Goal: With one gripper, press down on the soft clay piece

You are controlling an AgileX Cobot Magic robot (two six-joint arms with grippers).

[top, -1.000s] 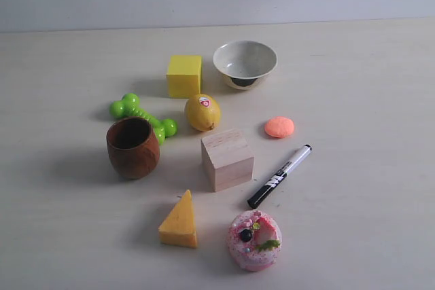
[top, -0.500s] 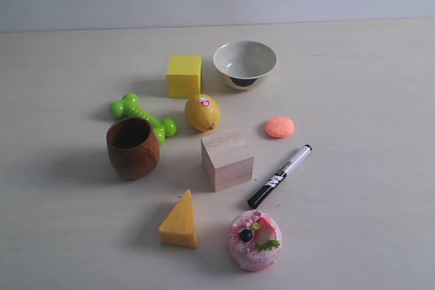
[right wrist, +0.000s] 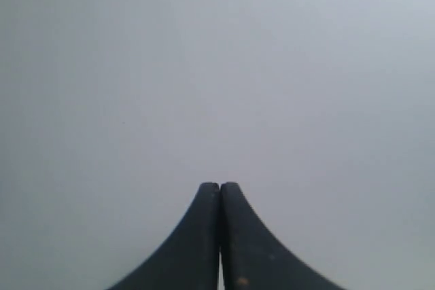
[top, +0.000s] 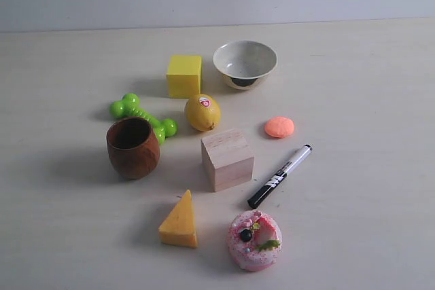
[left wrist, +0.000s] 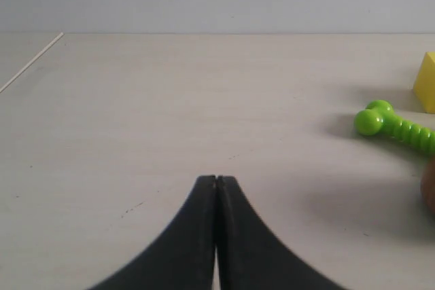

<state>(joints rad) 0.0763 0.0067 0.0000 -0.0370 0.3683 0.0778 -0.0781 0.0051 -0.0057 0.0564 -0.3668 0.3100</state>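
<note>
The soft clay piece [top: 279,127] is lying on the bench [top: 367,100], to the right of the lemon [top: 202,112] and near the far end of the marker [top: 279,176], touching neither. The left tool [left wrist: 216,180] is hanging over bare bench with its fingers pressed together, empty. The right tool [right wrist: 219,185] is also showing its fingers pressed together and empty, facing a plain grey surface.

2 cubes: yellow cube [top: 184,76], wooden cube [top: 227,159] — 1 each: bowl [top: 261,66], cup [top: 133,155], lemon [top: 202,112], dumbbell [top: 141,116], clay [top: 279,127], marker [top: 279,176], wedge [top: 179,222], donut [top: 254,240].
</note>
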